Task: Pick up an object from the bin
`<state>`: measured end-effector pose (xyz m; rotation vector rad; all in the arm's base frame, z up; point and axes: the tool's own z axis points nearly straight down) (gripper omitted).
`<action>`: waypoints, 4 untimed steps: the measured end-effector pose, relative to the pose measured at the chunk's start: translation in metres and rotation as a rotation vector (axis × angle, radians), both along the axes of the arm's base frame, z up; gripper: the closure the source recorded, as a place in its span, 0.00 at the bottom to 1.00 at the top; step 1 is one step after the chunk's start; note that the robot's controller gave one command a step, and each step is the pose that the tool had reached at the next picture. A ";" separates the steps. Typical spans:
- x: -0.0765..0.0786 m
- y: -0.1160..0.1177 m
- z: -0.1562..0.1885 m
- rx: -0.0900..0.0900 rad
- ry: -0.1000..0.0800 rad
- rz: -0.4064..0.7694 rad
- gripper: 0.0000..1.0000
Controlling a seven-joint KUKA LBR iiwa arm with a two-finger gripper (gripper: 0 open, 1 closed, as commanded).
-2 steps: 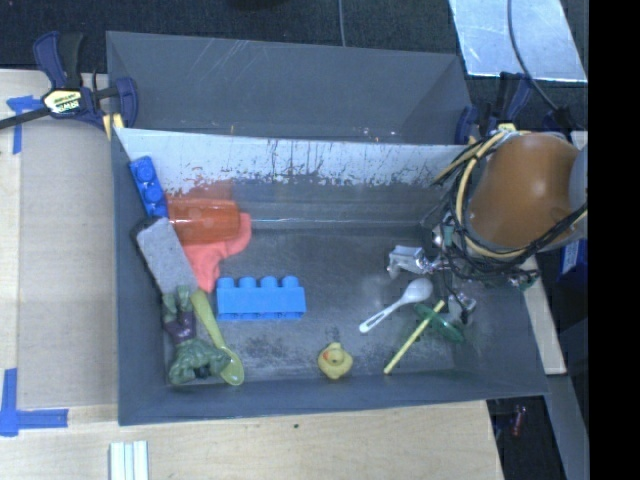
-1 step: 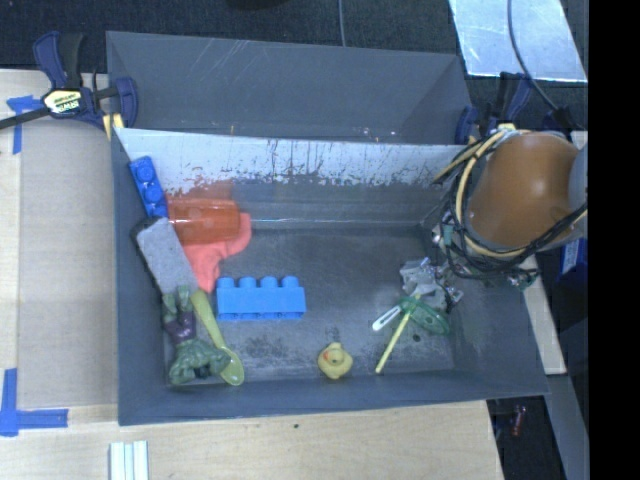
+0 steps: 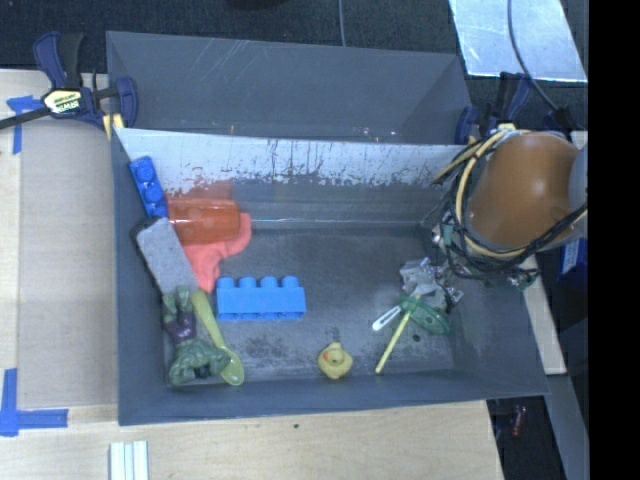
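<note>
Now, bin (image 3: 330,253): grey metal, things spread along the left side and front.
Arm (image 3: 520,193): brown-orange cover with cables, over the bin's right end.
Gripper (image 3: 428,284): low at the right end, near the floor; whether it is open or closed is not readable from this view.
Blue brick (image 3: 260,298): four studs, flat on the floor left of centre, well apart from the gripper.
Left heap: orange cup (image 3: 205,220), pink piece (image 3: 208,258), grey block (image 3: 165,253), green-and-purple toy (image 3: 190,343).
Green toy (image 3: 420,318): nearest thing, just in front of and under the gripper; contact unclear.
Yellow stick (image 3: 393,346): slants from the green toy toward the front wall.
Yellow duck (image 3: 335,360): at the front wall, left of the stick.
</note>
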<state>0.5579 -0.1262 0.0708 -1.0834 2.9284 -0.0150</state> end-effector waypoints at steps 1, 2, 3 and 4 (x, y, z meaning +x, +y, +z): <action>-0.039 -0.025 0.000 0.006 -0.002 -0.218 1.00; -0.049 -0.015 0.006 -0.001 -0.001 0.050 1.00; -0.068 -0.017 0.010 -0.006 -0.009 0.221 1.00; -0.066 -0.011 0.003 -0.007 -0.011 0.542 1.00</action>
